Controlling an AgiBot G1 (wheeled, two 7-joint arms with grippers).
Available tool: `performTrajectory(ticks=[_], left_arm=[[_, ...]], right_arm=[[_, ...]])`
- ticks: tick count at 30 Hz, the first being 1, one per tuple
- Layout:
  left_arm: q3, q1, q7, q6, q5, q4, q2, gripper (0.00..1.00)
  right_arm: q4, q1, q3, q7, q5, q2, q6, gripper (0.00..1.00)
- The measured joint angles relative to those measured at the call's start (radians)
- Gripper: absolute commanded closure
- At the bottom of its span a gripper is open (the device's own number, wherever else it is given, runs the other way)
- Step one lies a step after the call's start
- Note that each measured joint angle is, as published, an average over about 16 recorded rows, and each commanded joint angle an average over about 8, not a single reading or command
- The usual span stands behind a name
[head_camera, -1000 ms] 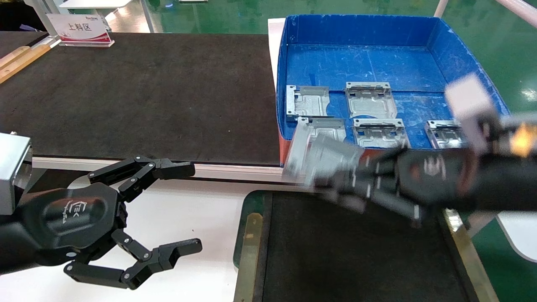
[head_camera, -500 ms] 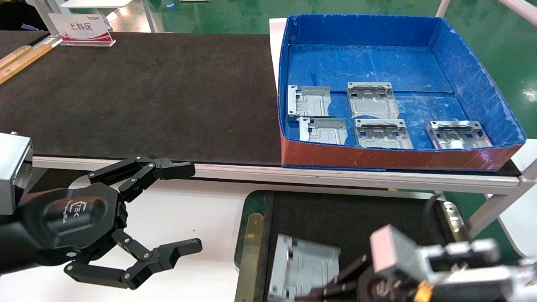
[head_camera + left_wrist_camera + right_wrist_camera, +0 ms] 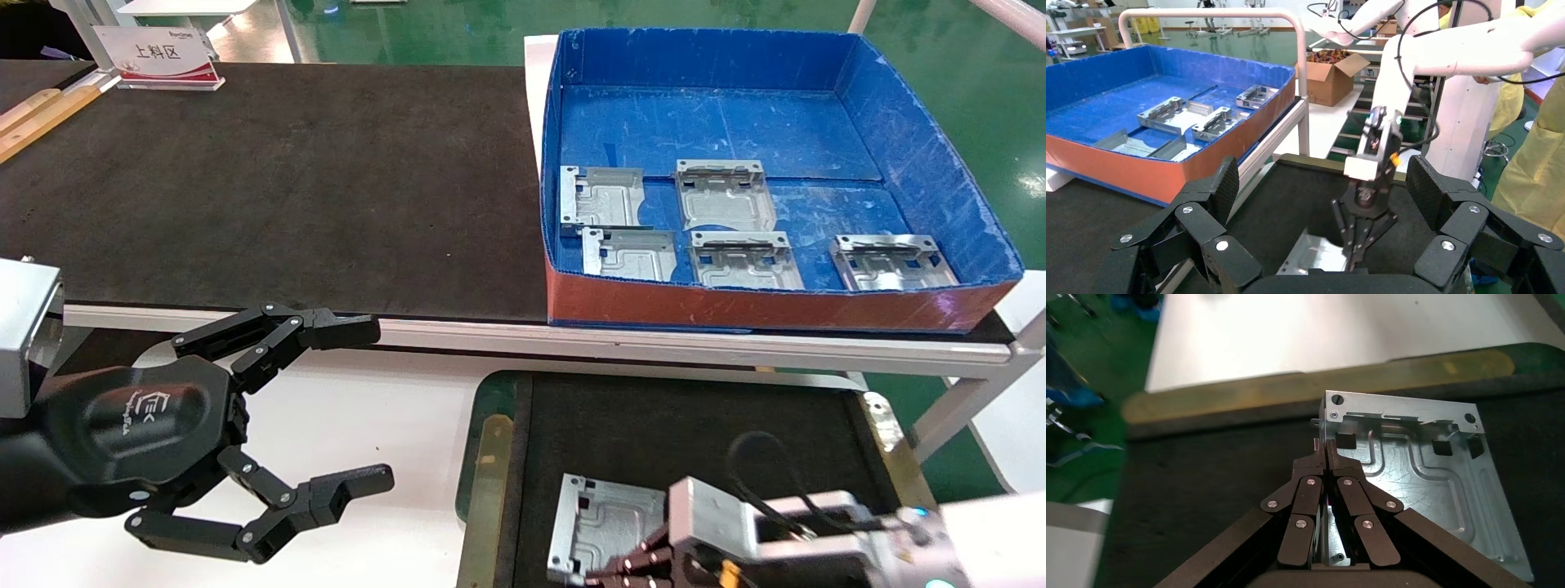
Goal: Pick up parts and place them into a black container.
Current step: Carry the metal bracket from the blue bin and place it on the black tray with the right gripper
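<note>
My right gripper [image 3: 629,563] is shut on the folded edge of one silver part [image 3: 601,527], low over the near part of the black container [image 3: 489,392]. In the right wrist view the fingers [image 3: 1326,447] pinch the upright edge of the part [image 3: 1425,478], and the plate lies flat against the matte floor [image 3: 1199,496]. Whether it rests on the floor I cannot tell. Several more parts [image 3: 723,196] lie in the blue box [image 3: 923,147]. My left gripper [image 3: 376,402] hangs open and empty to the left of the container.
The blue box with its red front wall [image 3: 735,306] stands on the raised table beyond the container. A large black mat [image 3: 286,180] covers the table to its left. A white surface [image 3: 368,416] lies under my left gripper. A sign [image 3: 167,53] stands far left.
My right gripper has carried the part from in front of the blue box down into the near part of the black container, and the plate now lies level. The left arm has not moved.
</note>
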Motion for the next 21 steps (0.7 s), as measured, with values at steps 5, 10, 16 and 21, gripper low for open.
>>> performTrajectory(ticks=[5,10,16,21], left_arm=[[0.0,0.0,0.0,0.0,0.0,0.0,0.0,0.0],[0.0,0.0,0.0,0.0,0.0,0.0,0.0,0.0],[0.0,0.0,0.0,0.0,0.0,0.0,0.0,0.0],[0.0,0.0,0.0,0.0,0.0,0.0,0.0,0.0]], right_arm=[[-0.121,0.053,-0.024,-0.069,-0.059,-0.075,-0.007,1.0],[-0.244,0.111,-0.047,-0.138,-0.107,-0.148,-0.021,1.0],[-0.38,0.171,-0.066,-0.22,-0.147,-0.223,-0.03,1.0],[-0.482,0.208,-0.073,-0.285,-0.166,-0.273,-0.029,1.0]])
